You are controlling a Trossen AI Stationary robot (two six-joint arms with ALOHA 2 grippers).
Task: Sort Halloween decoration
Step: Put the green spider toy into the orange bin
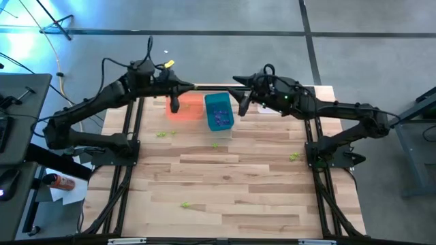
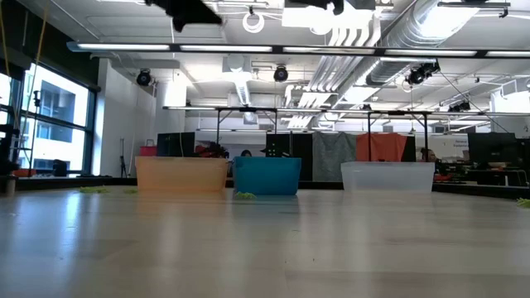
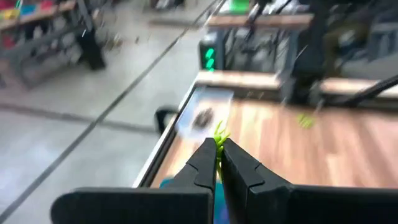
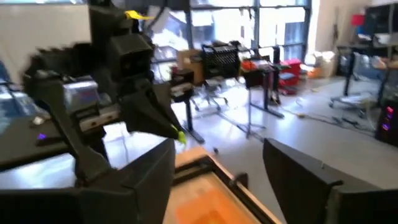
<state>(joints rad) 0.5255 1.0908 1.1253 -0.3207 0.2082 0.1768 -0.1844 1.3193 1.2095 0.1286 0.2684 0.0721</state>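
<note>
- High view: the left gripper (image 1: 175,103) hangs above the orange bin (image 1: 187,109); the right gripper (image 1: 244,103) waits beside the teal bin (image 1: 219,112). Loose yellow-green trinkets (image 1: 163,134) lie nearer the table's front.
- Low view: 3 bins stand in a row, including the clear bin (image 2: 387,175).
- Left wrist view: fingers pinch 1 yellow-green trinket (image 3: 219,132).
- Right wrist view: its fingers stand parted, empty.
- Judgement: drop-off step; next, release over the matching bin.

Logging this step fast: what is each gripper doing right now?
Left gripper: shut on a small yellow-green plastic trinket, raised over the bins.
Right gripper: open, empty, beside the teal bin.
</note>
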